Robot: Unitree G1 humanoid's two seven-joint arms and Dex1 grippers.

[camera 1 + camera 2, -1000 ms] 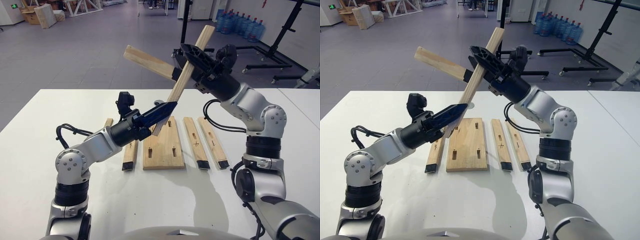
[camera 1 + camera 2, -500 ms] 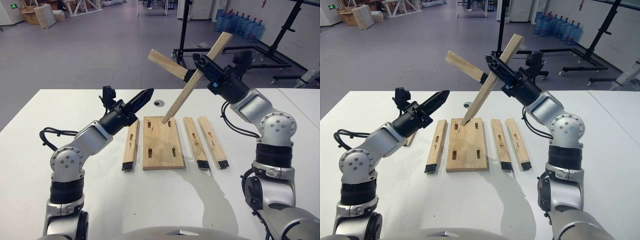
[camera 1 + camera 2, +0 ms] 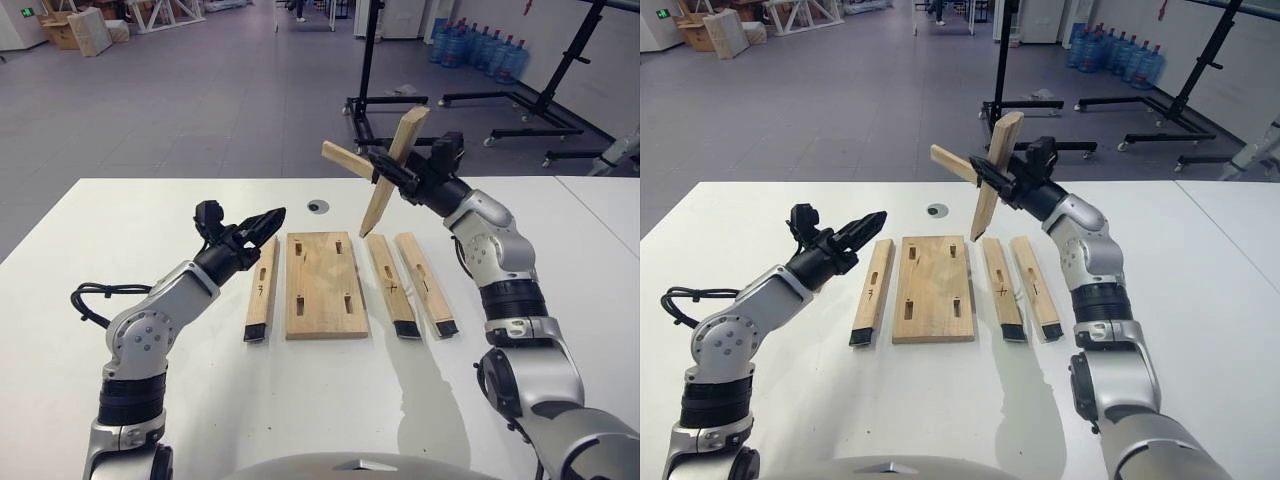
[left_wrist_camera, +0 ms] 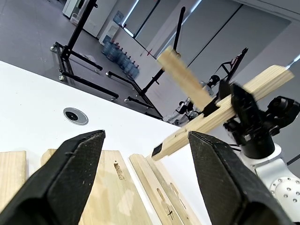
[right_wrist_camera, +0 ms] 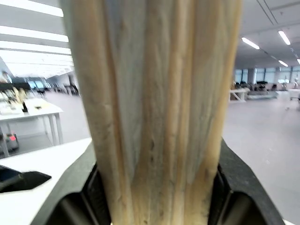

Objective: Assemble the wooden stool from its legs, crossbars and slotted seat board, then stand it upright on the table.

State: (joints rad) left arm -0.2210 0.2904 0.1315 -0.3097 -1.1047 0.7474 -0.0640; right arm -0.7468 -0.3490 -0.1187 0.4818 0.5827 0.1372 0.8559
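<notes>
While the seat board (image 3: 325,285) lies flat on the table (image 3: 300,400) with its slots up and none filled, the step in hand is judged to be an early one: fitting the first leg. The right claw (image 3: 385,172) is clamped on the T-shaped subassembly (image 3: 379,208), a bar with another jutting from one side. Its lower end hangs below the claw near the board's far corner; contact with the table cannot be confirmed. The left claw (image 3: 268,220) is open and empty, well above the far end of a loose leg (image 3: 260,290). A pair of legs (image 3: 391,285) lies below the right claw. The next move calls for aligning that lower end over a slot, squaring it and pressing down — the left claw could steady the board.
</notes>
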